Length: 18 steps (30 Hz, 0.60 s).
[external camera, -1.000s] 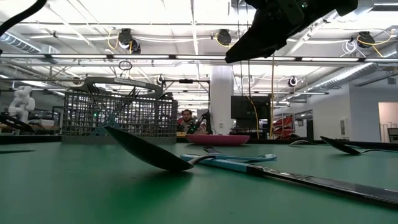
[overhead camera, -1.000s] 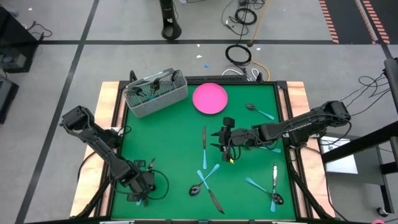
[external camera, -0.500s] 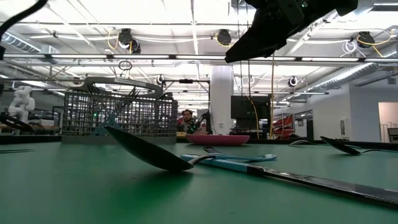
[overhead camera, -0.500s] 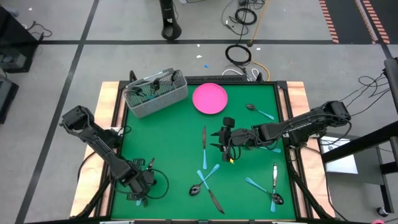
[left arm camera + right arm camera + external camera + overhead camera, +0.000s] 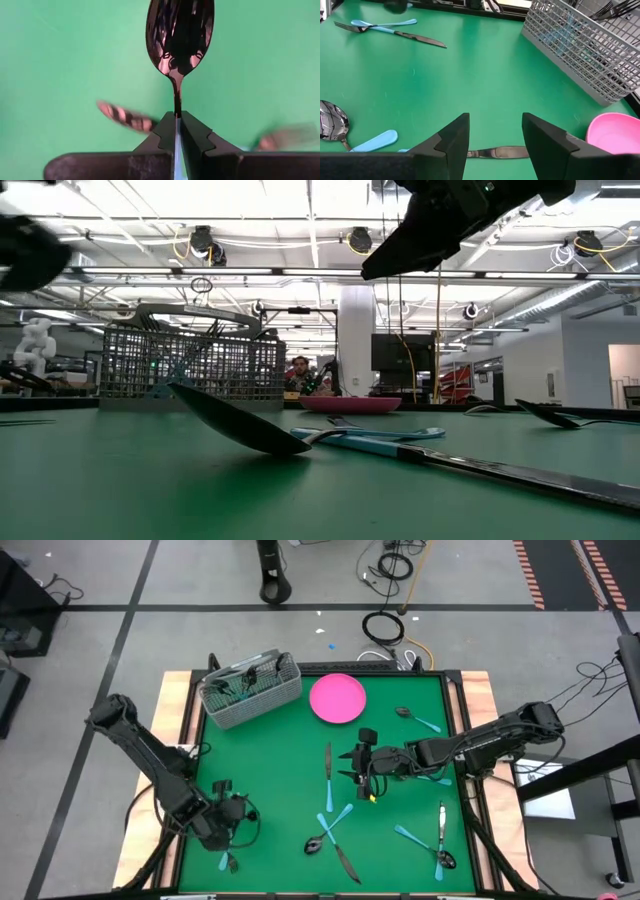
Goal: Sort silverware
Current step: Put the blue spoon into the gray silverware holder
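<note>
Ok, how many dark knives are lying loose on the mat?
4: a knife beside the right hand, another knife at the near edge, centre, one at the right under a spoon, one by the left hand. More may hide in the basket.

Left end effector (image 5: 177,131): spoon (image 5: 179,35) handle hidden between its fingers, bowl tip cut by frame edge. Two blurred streaks on the tabletop (image 5: 60,60) either side of it, a knife and a fork. Basket (image 5: 580,47) contents beyond right end effector (image 5: 495,135) too small to tell.
</note>
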{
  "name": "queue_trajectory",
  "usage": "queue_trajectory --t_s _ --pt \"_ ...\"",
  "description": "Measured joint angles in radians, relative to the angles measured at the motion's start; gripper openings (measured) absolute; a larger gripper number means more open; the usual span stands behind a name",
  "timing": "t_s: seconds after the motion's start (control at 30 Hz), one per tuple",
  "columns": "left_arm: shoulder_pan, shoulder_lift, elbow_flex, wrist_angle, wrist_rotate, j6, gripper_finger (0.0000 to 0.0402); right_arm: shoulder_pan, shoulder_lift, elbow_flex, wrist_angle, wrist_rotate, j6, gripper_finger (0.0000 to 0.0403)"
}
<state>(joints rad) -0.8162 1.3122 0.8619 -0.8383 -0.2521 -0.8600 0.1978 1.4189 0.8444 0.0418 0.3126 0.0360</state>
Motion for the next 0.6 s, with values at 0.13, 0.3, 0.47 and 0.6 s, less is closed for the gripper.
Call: queue_trajectory --t_s 0.13,0.3,0.47,0.6 --pt "0.032 -0.051 0.0 0.027 -0.154 0.001 0.0012 0.0 0.0 0.0 0.0 0.0 0.0 0.0171" --pt "0.082 -0.071 0.0 0.067 -0.364 0.001 0.0012 0.0 0.0 0.0 0.0 0.0 0.0 0.0171" --pt "0.157 -0.07 -0.004 0.128 -0.587 0.0 0.0012 0.0 0.0 0.0 0.0 0.0 0.0 0.0171" --pt "0.237 -0.07 -0.005 0.154 -0.76 0.009 0.0012 0.0 0.0 0.0 0.015 0.0 -0.005 0.0171"
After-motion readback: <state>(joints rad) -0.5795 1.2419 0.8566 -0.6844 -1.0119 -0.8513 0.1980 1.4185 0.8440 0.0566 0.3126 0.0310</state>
